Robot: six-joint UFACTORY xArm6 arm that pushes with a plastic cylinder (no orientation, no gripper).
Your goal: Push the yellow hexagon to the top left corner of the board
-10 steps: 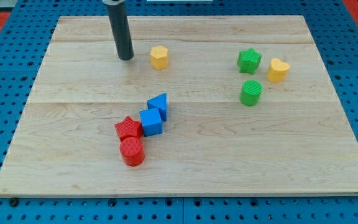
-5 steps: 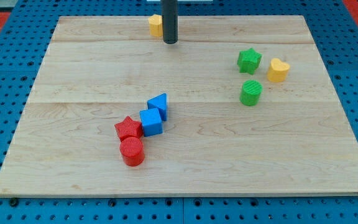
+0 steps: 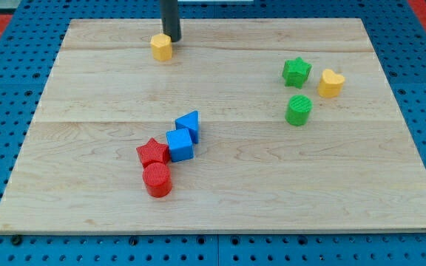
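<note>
Our tip (image 3: 171,38) sits near the view's top edge of the board, just above and to the right of the yellow hexagon (image 3: 162,47), touching it or very nearly so; the exact contact is too fine to tell. There is no gripper on this arm, only the dark rod, so nothing is grasped or released: the rod can only shove.

The yellow hexagon lies in the upper part of the wooden board (image 3: 87,185), left of the middle but well short of the top left corner. We judge the task partly done: the block is in the right band of the board, close to the top edge, and what is left is a slide toward the view's left along that edge. With our tip on the hexagon's upper right side, a push from there would send it leftward and a little downward, so some correction may be needed to keep it high.

Farther out, a blue triangular block (image 3: 188,124), a blue cube (image 3: 180,145), a red star (image 3: 153,153) and a red cylinder (image 3: 157,180) cluster touching one another below the middle. At the view's right sit a green star (image 3: 296,72), a yellow heart (image 3: 330,83) and a green cylinder (image 3: 298,110), all well apart from our path.

No containers show; every block rests directly on the tabletop board.
</note>
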